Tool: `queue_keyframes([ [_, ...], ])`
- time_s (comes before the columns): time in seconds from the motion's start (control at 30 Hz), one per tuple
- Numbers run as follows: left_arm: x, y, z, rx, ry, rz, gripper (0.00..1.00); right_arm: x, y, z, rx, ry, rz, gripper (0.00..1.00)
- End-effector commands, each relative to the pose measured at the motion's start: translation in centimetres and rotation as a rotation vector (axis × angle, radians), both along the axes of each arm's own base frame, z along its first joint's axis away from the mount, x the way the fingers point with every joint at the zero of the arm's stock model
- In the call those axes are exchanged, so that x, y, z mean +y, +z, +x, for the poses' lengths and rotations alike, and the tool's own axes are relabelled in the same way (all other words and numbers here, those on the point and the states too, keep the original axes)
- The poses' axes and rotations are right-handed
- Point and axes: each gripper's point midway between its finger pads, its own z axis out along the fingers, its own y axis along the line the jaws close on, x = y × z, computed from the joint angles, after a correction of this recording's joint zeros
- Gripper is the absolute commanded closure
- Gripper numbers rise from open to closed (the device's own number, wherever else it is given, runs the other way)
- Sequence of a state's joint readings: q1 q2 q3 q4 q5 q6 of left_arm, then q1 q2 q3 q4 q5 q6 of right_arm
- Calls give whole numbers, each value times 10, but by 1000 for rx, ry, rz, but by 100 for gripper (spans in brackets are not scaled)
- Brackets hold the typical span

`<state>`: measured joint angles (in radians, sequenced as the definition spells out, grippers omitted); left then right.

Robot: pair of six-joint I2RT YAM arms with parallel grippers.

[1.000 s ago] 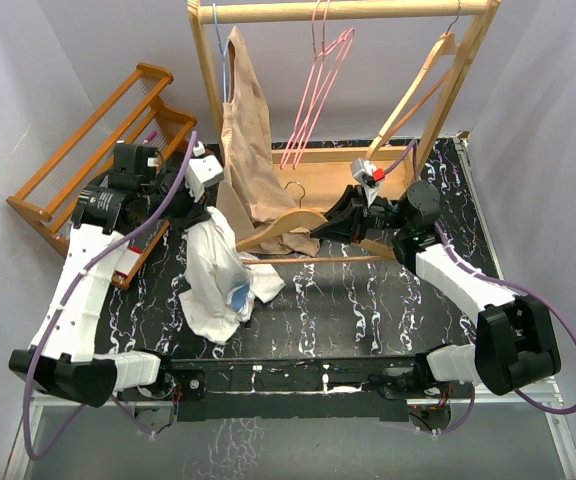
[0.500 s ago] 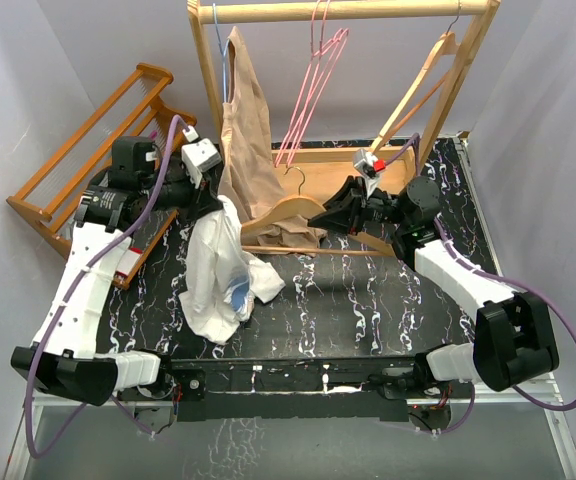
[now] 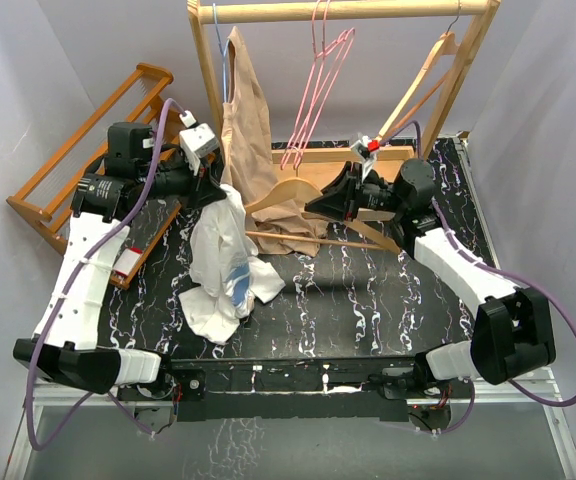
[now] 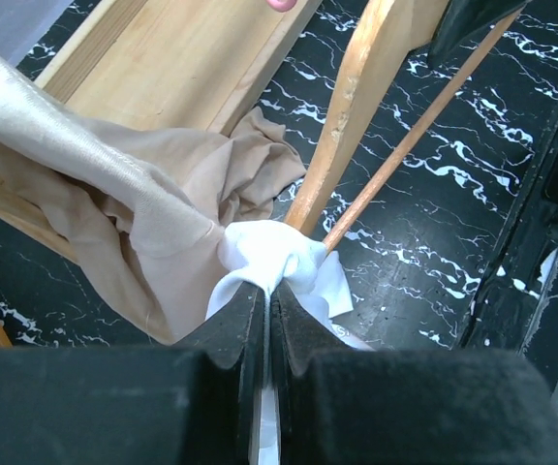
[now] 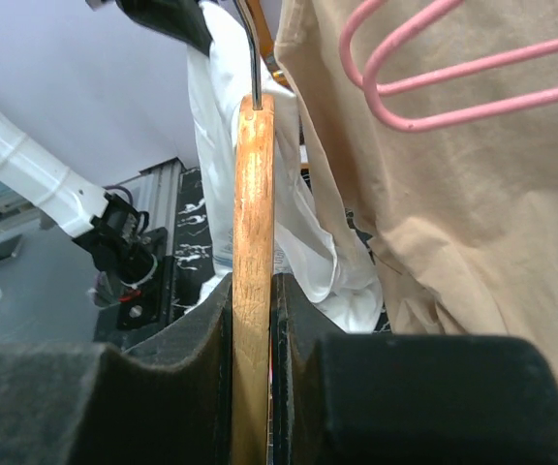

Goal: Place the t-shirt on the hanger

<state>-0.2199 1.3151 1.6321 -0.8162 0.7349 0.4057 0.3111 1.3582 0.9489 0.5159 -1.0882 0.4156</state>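
Note:
The white t-shirt (image 3: 218,262) hangs from my left gripper (image 3: 211,186), which is shut on a bunch of its cloth (image 4: 269,254); its lower part lies crumpled on the table. My right gripper (image 3: 330,205) is shut on a light-wood hanger (image 3: 288,195), held level just right of the shirt. In the right wrist view the wooden bar (image 5: 253,194) stands between the pads, with the t-shirt (image 5: 308,242) behind it. In the left wrist view the wooden hanger's (image 4: 347,116) end almost meets the gripped cloth. The pink wire hanger (image 3: 313,100) hangs on the rail, untouched.
A wooden clothes rack (image 3: 348,12) stands at the back with a beige garment (image 3: 248,120) and another wooden hanger (image 3: 418,85) on it. A slatted wooden stand (image 3: 98,130) lies at the left. The black marbled table (image 3: 368,290) stretches in front.
My left gripper has lifted the t-shirt higher and toward the back. My right gripper has carried the wooden hanger toward the back.

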Motion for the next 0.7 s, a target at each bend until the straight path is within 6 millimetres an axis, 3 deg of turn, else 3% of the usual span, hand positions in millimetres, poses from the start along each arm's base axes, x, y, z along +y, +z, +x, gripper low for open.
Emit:
queue_keyframes([
  [0.0, -6, 15, -9, 6, -52, -35, 100, 0, 58, -1, -22, -3, 57, 92],
  [0.07, -8, 26, -10, 48, -47, -52, 100, 1, 81, -1, -13, -2, 62, 92],
  [0.27, -19, 55, 3, 131, -14, -130, 100, 2, 116, 6, 62, -15, 26, 92],
  [0.47, -19, 74, 18, 63, 18, -154, 100, 4, 123, 11, 125, -8, -7, 92],
  [0.67, -6, 76, 53, -22, 147, -96, 100, 4, 119, 26, 150, -65, -21, 92],
])
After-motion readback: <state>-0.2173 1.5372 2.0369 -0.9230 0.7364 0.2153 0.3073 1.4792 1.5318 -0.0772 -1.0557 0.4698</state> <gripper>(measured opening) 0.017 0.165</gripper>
